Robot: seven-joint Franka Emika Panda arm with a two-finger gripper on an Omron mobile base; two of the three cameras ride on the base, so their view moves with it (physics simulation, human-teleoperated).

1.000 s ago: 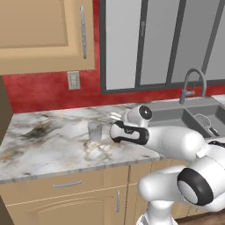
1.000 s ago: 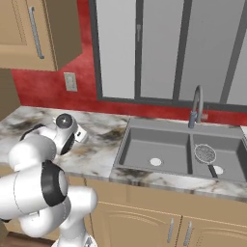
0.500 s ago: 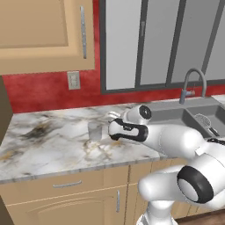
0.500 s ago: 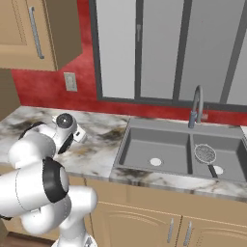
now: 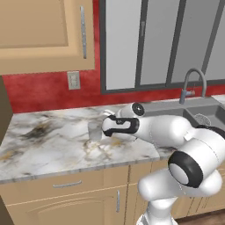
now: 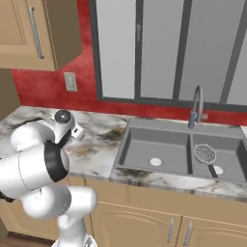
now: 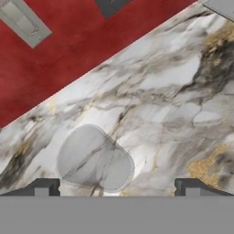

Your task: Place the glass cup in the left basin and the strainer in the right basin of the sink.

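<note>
Reaching leftward from the lower right of the left base view, the arm lies nearly level over the marble counter (image 5: 48, 140), with its forearm low above the stone. The gripper (image 5: 104, 128) sits just beside the glass cup (image 5: 94, 131), which stands upright on the counter, midway between its back edge and its front edge. The dark hand housing covers the fingers, so their spread is not readable here. At the right edge, the sink (image 5: 206, 112) is cut off by the arm and the frame; the faucet (image 5: 193, 83) rises behind it. A wall outlet (image 5: 73, 80) sits on the red backsplash. No legible writing appears.

Right base view: the arm's white links fold in the lower left and hide the gripper and the cup. The strainer (image 6: 205, 154) lies in the right basin (image 6: 226, 159), its dark handle pointing toward the front rim, near the white drain. The left basin (image 6: 154, 147) holds only its drain.

Hand view: the two fingertips (image 7: 45, 187) stand wide apart at the bottom, released, gripping nothing. The cup (image 7: 93, 159) lies ahead between them, nearer the left tip, its outline faint against the marble. The outlet (image 7: 23, 23) shows at the top left corner.
</note>
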